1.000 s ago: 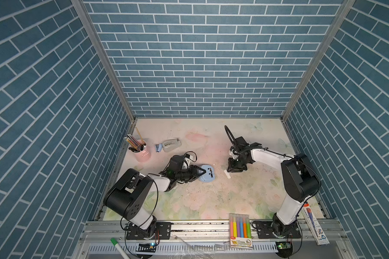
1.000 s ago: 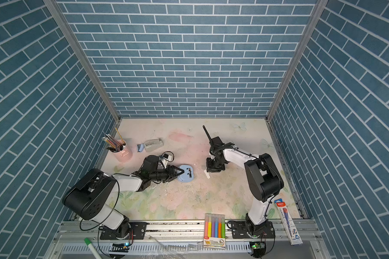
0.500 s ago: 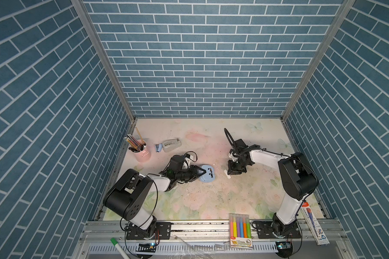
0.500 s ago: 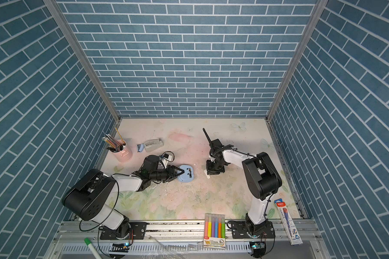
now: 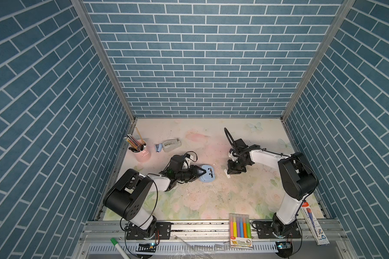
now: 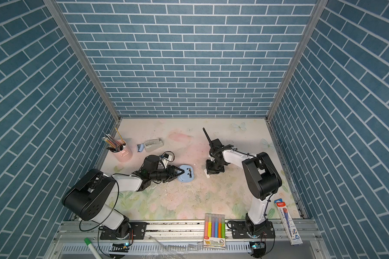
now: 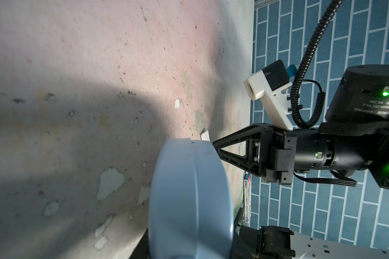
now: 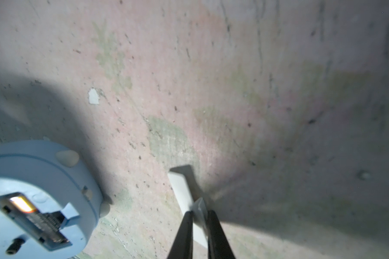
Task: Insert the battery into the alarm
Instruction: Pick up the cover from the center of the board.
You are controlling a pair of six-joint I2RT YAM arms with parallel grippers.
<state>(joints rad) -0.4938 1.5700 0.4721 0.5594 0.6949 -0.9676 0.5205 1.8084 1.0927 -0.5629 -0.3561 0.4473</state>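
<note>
The light-blue alarm [image 5: 205, 178] [image 6: 184, 178] lies face down near the table's middle, its back compartment open. The battery [image 8: 43, 218], black with a gold end, lies inside that compartment. My left gripper [image 5: 203, 172] [image 6: 183, 172] is shut on the alarm's left edge; in the left wrist view the alarm [image 7: 189, 197] partly hides the jaws. A little right of the alarm, my right gripper [image 8: 199, 213] [image 5: 231, 173] [image 7: 212, 142] points down, nearly shut on a small white flat strip [image 8: 182, 188] lying on the table.
A pink pencil cup [image 5: 142, 152], a grey tape dispenser [image 5: 171, 144] and a small blue item [image 5: 158, 148] stand at the back left. A highlighter pack [image 5: 240, 228] and a pen box [image 5: 312, 222] lie on the front rail. Brick walls enclose three sides.
My right gripper has come down a little toward the front onto the white strip and its jaws have narrowed. The left arm and the alarm have not moved.
</note>
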